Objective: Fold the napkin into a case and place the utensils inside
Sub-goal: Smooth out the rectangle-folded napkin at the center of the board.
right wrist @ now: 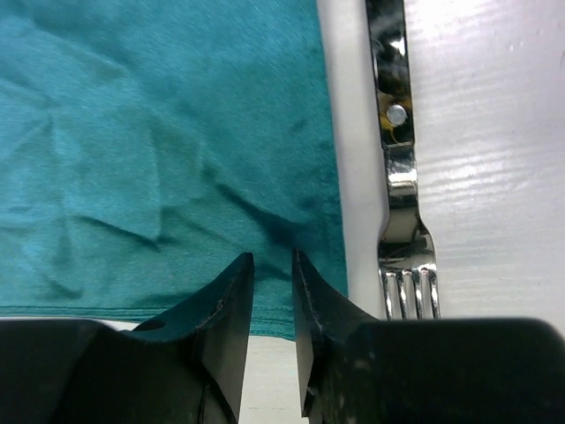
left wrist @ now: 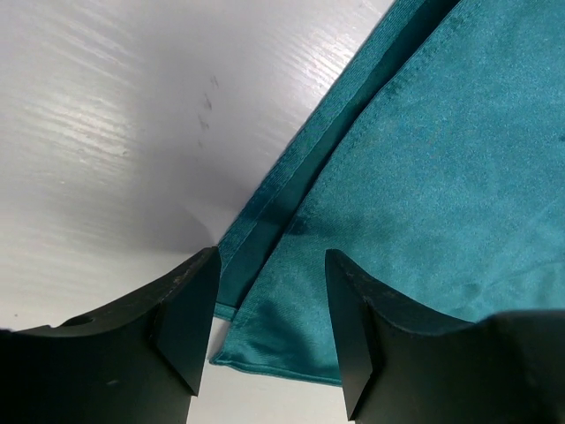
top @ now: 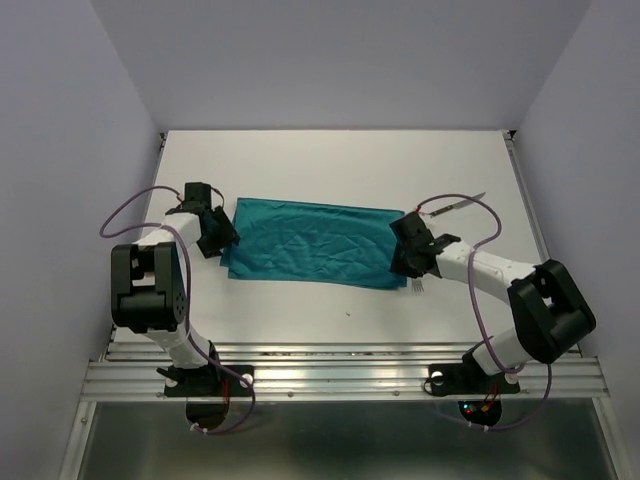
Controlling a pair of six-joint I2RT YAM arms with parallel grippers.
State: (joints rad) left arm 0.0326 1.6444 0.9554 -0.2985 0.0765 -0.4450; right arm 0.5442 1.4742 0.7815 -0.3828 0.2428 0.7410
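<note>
– Table (top: 330, 160) first: what lies on the white top?

– Mostly the napkin (top: 315, 243), a teal cloth spread as a wide rectangle across the middle, creased all over. It lies in two layers: at its left end a hemmed strip of the under layer peeks out past the upper one.

– And the arms?

– One at each end of the cloth. The left claw (left wrist: 269, 265) sits low over the left end, its two fingers spread apart, with the near-left corner showing in the gap between them. Nothing is gripped there.

– The right claw (right wrist: 272, 265)?

– It is down at the near-right corner of the napkin. Its fingers stand close, with only a narrow slit between. A wrinkle in the cloth runs up toward that slit, but I cannot tell whether any cloth is caught in it.

– Where is the cutlery?

– The fork (right wrist: 393, 132) lies flat on the table just beside the napkin's right edge, parallel to it, tines toward the near side, not touching the cloth. The knife (top: 455, 205) lies farther back on the right, beyond the right arm, apart from the napkin.
</note>
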